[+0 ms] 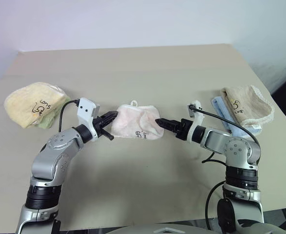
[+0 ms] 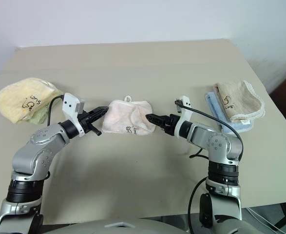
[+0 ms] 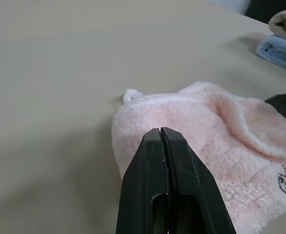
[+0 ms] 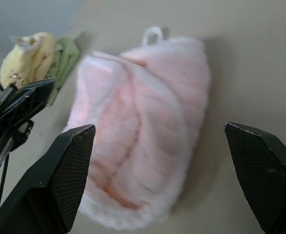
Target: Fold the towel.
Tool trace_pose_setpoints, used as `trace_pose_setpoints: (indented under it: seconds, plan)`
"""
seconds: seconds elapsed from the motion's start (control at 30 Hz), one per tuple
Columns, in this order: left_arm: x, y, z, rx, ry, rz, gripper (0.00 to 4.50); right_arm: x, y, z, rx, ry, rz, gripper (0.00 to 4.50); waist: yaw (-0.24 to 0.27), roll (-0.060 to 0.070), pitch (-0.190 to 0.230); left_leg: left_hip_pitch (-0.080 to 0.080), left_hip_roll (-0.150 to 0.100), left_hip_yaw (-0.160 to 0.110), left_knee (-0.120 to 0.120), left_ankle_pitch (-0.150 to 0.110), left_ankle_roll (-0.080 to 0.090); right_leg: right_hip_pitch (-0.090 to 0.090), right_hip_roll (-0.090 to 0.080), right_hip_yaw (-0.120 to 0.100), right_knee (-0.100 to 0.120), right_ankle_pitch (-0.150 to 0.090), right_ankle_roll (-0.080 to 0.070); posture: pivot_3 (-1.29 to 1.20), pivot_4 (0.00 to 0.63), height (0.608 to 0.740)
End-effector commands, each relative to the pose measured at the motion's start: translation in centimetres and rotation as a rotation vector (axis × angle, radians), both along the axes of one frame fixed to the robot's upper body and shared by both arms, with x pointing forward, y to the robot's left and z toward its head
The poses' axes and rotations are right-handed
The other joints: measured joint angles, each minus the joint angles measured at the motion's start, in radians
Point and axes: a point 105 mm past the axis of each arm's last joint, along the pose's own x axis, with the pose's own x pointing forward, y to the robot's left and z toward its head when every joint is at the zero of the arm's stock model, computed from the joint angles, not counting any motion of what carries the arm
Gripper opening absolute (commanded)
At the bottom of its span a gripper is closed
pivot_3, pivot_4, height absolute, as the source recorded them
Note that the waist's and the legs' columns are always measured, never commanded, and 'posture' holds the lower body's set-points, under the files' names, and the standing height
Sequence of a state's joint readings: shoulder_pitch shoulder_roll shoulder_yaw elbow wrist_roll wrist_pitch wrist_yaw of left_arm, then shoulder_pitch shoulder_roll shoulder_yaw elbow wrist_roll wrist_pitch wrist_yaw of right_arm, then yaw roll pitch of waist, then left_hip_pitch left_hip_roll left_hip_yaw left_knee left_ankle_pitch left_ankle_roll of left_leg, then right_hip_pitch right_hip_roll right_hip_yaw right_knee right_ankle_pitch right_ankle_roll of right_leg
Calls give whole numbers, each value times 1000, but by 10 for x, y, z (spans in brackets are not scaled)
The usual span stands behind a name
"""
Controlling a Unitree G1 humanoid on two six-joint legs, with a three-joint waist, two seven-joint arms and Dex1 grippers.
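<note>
The towel is a pale pink bundle folded over on itself at the middle of the tan table. A small white loop tag sticks out of its far edge, and a dark print shows on its near side. My left gripper is shut with nothing between its fingers, its tip just at the towel's left edge. My right gripper points at the towel's right edge. Its two fingers stand wide open, short of the cloth, holding nothing.
A yellow towel with black print lies on a green cloth at the table's left. At the right, a beige towel with white trim lies on a blue cloth. The right table edge runs close behind them.
</note>
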State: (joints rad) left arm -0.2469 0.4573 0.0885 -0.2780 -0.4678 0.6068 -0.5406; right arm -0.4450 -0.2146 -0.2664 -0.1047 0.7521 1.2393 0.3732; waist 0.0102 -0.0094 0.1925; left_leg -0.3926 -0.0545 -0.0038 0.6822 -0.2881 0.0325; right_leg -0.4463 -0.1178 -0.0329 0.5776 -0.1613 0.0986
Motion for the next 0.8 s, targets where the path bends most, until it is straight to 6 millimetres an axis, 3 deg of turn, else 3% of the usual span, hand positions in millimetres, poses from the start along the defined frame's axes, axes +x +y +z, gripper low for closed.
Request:
trace_pose_setpoints:
  seconds: [0.03, 0.4, 0.5, 0.8]
  plan:
    - [-4, -4, 11, -1, -41, -19, 0, -5, 17, 2, 20, 4, 70, 4482, -1, 0, 0, 0, 0, 0, 0, 0, 0, 0, 0, 0, 0, 0, 0, 0, 150, 728]
    - [-3, -11, 10, -6, -34, -35, 0, -9, 62, 1, 63, 38, 188, 4482, -19, 0, 0, 0, 0, 0, 0, 0, 0, 0, 0, 0, 0, 1, 1, 0, 150, 728]
    - [-4, -15, 9, -13, -35, -42, 0, -2, 63, 1, 87, 51, 150, 3894, -22, 0, 0, 0, 0, 0, 0, 0, 0, 0, 0, 0, 0, 1, 2, 0, 150, 728]
    - [-9, -11, 6, -9, -31, -22, 0, 5, 53, 12, 172, 65, 96, 873, -23, 0, 0, -2, 0, 0, -2, 0, 0, -3, 0, 0, 0, 2, 3, 0, 150, 728]
